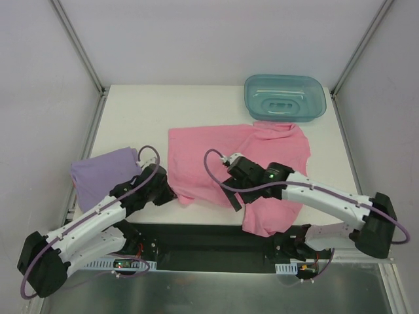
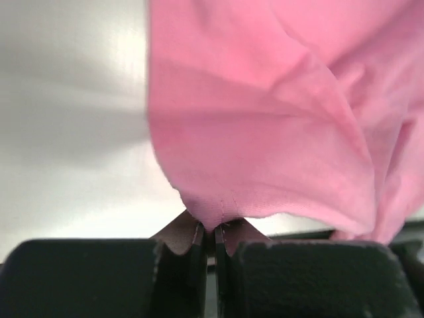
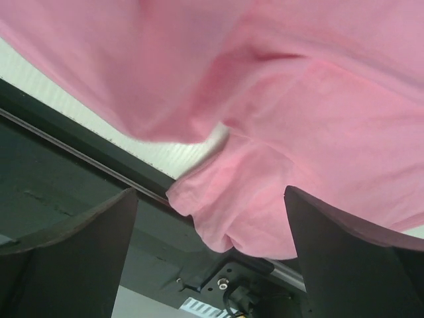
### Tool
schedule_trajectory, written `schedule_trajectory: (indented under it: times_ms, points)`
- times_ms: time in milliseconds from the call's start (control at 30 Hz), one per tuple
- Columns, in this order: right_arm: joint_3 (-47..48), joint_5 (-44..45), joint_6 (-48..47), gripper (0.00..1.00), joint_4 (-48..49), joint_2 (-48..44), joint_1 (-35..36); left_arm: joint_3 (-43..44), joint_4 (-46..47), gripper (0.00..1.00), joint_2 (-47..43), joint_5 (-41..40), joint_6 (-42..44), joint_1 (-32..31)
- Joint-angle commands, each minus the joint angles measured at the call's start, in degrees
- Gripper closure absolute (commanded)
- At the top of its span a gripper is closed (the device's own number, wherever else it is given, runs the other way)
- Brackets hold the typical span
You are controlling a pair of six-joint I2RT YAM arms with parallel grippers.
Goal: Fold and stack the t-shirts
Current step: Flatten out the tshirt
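Observation:
The pink t-shirt [image 1: 229, 160] lies spread across the middle of the table, its lower right part hanging over the near edge. The lavender t-shirt [image 1: 105, 171] lies folded at the left edge. My left gripper [image 1: 175, 194] is shut on the pink shirt's near left corner, and the wrist view shows the hem [image 2: 213, 218] pinched between the fingertips. My right gripper [image 1: 234, 196] is open and empty above the shirt's near part. In the right wrist view the pink cloth [image 3: 278, 165] hangs over the table edge between the spread fingers [image 3: 86, 245].
A translucent teal tub [image 1: 285, 97] stands upright at the back right, touching the pink shirt's collar. The black rail [image 1: 209, 239] with the arm bases runs along the near edge. Bare white table [image 1: 137, 118] shows at the back left.

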Motion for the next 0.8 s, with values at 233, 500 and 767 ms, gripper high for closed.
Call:
schedule_trajectory:
  times_ms: [233,500,767]
  points:
    - [-19.3,-10.2,13.1,0.03,-0.2,-11.7,-27.0,6.4,-12.1,1.0,1.2,-6.9,8.6,9.4]
    - [-17.5,-18.3,9.8,0.03,9.5,2.8,-40.5,8.9,-11.9,1.0,4.3,-9.1,9.4,9.7]
    - [-3.3,-16.5,8.2,0.03,11.4,22.1,-47.1,13.2,-11.0,1.0,9.6,-10.4,11.1,12.6]
